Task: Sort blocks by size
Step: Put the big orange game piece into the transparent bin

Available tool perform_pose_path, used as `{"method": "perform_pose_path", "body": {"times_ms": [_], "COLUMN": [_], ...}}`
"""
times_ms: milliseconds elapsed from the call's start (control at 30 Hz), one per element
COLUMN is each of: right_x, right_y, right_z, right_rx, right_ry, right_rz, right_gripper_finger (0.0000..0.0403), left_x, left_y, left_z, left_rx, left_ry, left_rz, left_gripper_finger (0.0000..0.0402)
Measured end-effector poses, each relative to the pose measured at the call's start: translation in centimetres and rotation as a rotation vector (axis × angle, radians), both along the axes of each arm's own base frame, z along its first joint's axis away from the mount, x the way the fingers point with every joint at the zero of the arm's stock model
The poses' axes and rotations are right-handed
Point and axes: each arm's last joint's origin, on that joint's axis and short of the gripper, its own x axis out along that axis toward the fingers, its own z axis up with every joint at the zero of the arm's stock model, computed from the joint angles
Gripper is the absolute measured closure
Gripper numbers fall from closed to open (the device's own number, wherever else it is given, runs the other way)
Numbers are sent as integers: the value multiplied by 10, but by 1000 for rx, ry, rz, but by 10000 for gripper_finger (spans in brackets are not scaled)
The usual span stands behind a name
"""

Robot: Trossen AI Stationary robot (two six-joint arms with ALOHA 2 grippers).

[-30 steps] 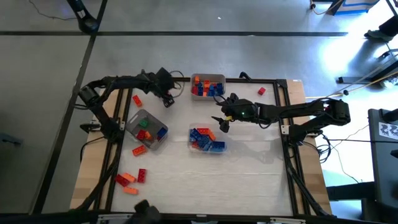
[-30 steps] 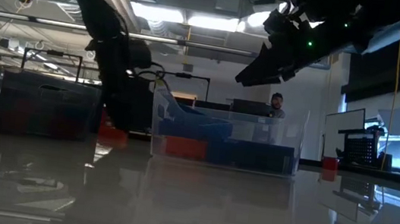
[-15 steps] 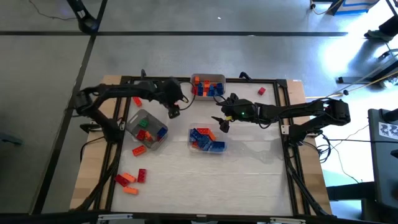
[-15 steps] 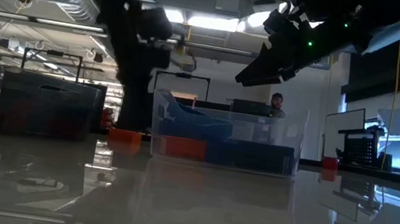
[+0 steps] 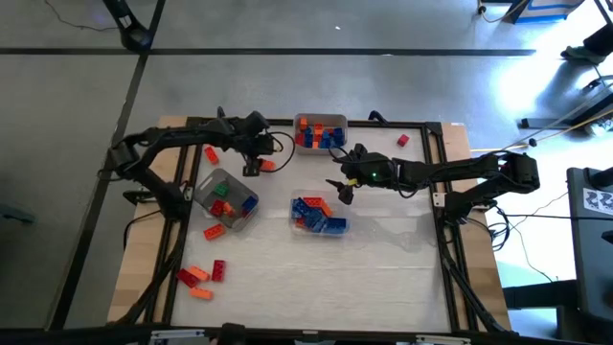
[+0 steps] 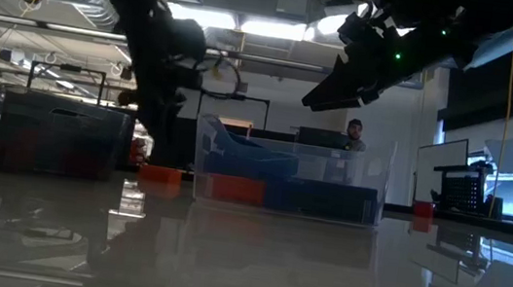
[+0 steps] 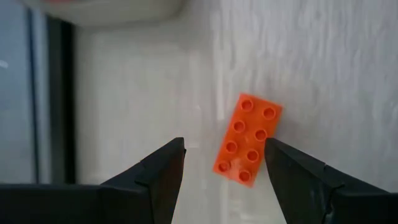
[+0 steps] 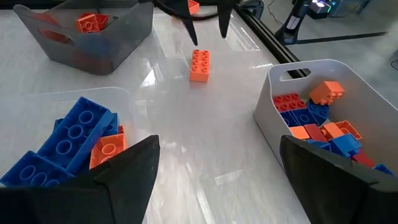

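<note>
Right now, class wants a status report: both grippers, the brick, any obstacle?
Left gripper open, over the orange brick lying flat. Right gripper open, waiting above the middle tray. Nothing blocking.

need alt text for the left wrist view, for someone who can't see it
An orange eight-stud block lies flat on the white table, between the open fingers of the left claw, which hangs just above it without gripping. A pale tray's rim shows at one edge, and the table's dark frame runs along one side.
</note>
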Motion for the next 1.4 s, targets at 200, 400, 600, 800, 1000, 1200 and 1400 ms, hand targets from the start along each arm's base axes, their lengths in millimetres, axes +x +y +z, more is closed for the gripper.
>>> {"method": "perform_pose_path", "body": {"times_ms": [200, 400, 600, 800, 1000, 1200, 1400], "right_x": [0, 0, 0, 0, 0, 0, 0], "right_y": [0, 0, 0, 0, 0, 0, 0], "right_z": [0, 0, 0, 0, 0, 0, 0], "right_rx": [0, 0, 1, 4, -6, -8, 0], "right_ry": [-1, 0, -1, 0, -1, 3, 0], "right_rz": [0, 1, 1, 8, -6, -13, -1], "right_gripper_finger": [72, 72, 72, 72, 72, 72, 72], "left_x": [-1, 4, 6, 6, 8, 8, 0], "left_y": [13, 18, 18, 14, 6, 2, 3], "left_z": [-25, -39, -39, -34, -24, -27, -39], "left_rx": [-102, -141, -149, -148, -139, -143, -133], "left_ry": [19, 16, -2, -3, -31, -14, -10], "left_rz": [39, 26, 14, 16, 14, -36, -44], "left_gripper_finger": [192, 192, 192, 192, 192, 192, 192]}}
